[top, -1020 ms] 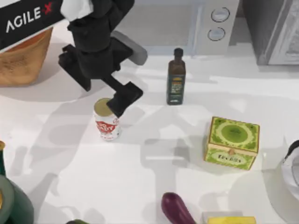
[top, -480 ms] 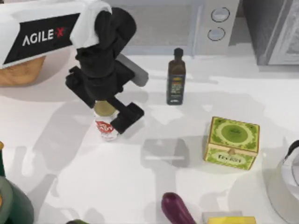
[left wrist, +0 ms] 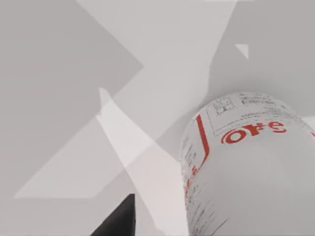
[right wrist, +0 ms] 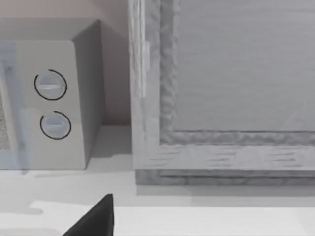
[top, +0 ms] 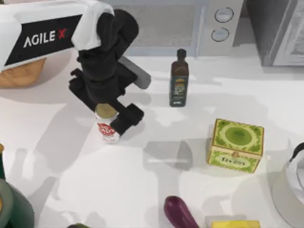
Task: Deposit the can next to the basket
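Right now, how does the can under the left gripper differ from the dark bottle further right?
The can is short, white with red lettering and a dull gold top; the bottle is taller, dark, with a black cap. The can stands at the left gripper, while the bottle stands apart from it with nothing near it. Both stand upright on the white table.

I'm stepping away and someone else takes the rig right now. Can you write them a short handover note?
Left gripper: down around the can, fingers on either side; a firm grip cannot be confirmed.
Right arm: parked off the table's right side, its camera facing the microwave.
Can: upright on the table, left of the dark bottle.
Basket: far left, partly under the left arm.
Done: reach to the can.
Left: grip, lift, carry left, set down beside the basket.
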`<move>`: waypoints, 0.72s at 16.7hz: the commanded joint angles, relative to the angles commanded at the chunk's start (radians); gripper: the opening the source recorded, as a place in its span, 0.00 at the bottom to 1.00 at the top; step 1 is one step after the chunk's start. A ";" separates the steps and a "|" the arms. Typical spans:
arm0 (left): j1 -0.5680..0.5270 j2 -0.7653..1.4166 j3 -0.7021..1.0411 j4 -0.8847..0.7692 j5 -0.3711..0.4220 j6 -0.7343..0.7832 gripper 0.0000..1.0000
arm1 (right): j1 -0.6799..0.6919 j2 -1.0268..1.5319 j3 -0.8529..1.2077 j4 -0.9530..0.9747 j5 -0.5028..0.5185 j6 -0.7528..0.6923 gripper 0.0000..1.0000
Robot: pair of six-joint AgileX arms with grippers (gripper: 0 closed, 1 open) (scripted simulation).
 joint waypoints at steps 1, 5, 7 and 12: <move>0.000 0.000 0.000 0.000 0.000 0.000 0.62 | 0.000 0.000 0.000 0.000 0.000 0.000 1.00; 0.000 0.000 0.000 0.000 0.000 0.000 0.32 | 0.000 0.000 0.000 0.000 0.000 0.000 1.00; 0.000 0.000 0.000 0.000 0.000 0.000 0.17 | 0.000 0.000 0.000 0.000 0.000 0.000 1.00; 0.000 0.000 0.000 0.000 0.000 0.000 0.00 | 0.000 0.000 0.000 0.000 0.000 0.000 1.00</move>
